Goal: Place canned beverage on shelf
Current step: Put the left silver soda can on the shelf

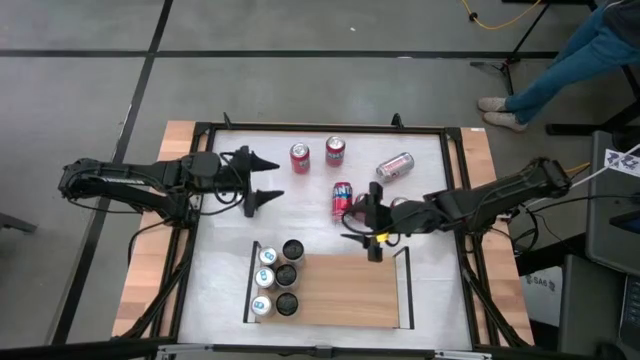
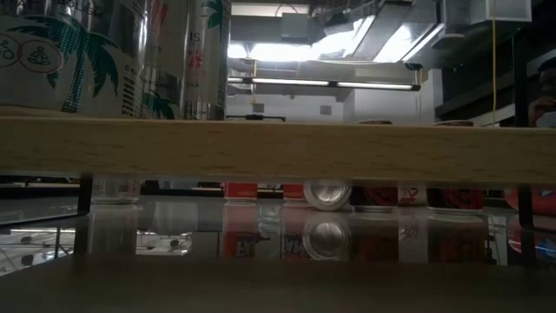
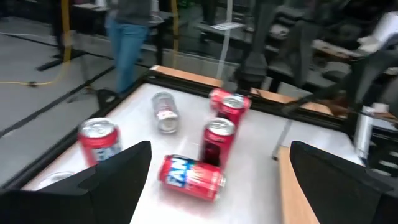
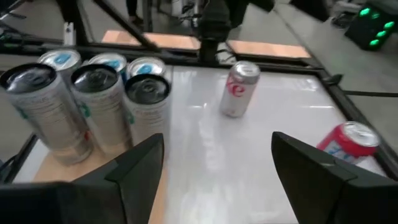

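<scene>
Right pincer [image 1: 375,233]: spread and empty; it hangs over the worktop [image 1: 230,180] just above the shelf's far edge, beside a red can lying on its side [image 1: 343,203]
Left pincer [image 1: 262,177]: spread wide, empty; it waits at the worktop's left side, well apart from the shelf
Shelf [image 1: 345,292]: light-wood panel near the front of the worktop; six cans [image 1: 277,279] stand packed at its left end, the rest of the board is bare
Loose cans: two red ones upright at the back [image 1: 300,158], [image 1: 335,151]; a silver one [image 1: 394,167] lying on its side to their right; the left one of the two red cans [image 4: 349,142] shows beyond the right pincer in its wrist view
Step in hand: likely choosing and reaching for the next can, nothing gripped yet
Doing it well: centre the jaws on the can's body before closing; a lying can may roll, so come down squarely across it; set it upright on the bare wood beside the standing cluster, clear of the rail [image 1: 408,288]
</scene>
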Controlling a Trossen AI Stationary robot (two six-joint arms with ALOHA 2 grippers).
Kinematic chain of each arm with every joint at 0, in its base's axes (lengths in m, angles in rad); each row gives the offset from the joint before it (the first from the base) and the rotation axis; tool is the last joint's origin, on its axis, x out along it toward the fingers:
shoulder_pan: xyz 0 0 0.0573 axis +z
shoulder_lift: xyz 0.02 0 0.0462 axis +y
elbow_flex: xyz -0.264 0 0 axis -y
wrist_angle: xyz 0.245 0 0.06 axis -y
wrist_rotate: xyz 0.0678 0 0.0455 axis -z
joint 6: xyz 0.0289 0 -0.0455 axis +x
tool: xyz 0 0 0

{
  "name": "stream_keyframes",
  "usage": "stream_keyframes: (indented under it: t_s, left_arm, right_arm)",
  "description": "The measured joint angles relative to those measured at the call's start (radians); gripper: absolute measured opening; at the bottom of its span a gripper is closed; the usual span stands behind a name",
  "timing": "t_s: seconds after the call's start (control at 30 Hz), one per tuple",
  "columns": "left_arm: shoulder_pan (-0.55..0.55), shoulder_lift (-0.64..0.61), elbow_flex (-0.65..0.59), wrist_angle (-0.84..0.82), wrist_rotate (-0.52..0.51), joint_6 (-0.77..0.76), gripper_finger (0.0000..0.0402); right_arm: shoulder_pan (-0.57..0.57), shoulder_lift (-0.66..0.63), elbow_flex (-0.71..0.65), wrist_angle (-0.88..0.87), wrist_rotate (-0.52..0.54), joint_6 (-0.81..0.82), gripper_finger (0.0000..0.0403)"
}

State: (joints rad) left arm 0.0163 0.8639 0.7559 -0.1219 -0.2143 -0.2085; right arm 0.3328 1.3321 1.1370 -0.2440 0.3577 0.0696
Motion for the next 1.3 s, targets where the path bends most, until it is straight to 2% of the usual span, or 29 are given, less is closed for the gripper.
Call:
stream_keyframes:
  t_s: [0.2, 0.6, 0.9, 1.03, 1.3]
  left_arm:
    - [0.0, -0.009, 0.005, -0.036, -0.021, 0.0, 0.0377]
    - [0.0, -0.013, 0.194, -0.577, -0.032, -0.005, 0.0377]
    - [0.0, -0.012, 0.196, -0.938, -0.031, -0.198, 0.0377]
    - [0.0, -0.012, 0.196, -1.012, -0.031, -0.258, 0.0377]
    - [0.0, 0.002, 0.196, -1.053, -0.045, -0.257, 0.0377]
  right_arm:
    - [0.0, -0.035, 0.0, -0.042, 0.036, 0.0, 0.0287]
    - [0.0, -0.036, 0.0, -0.105, 0.036, 0.0, 0.0287]
    - [0.0, -0.036, 0.0, -0.105, 0.036, -0.001, 0.0287]
    - [0.0, -0.036, 0.0, -0.105, 0.036, 0.0, 0.0287]
    - [0.0, -0.035, 0.0, -0.105, 0.036, 0.0, 0.0287]
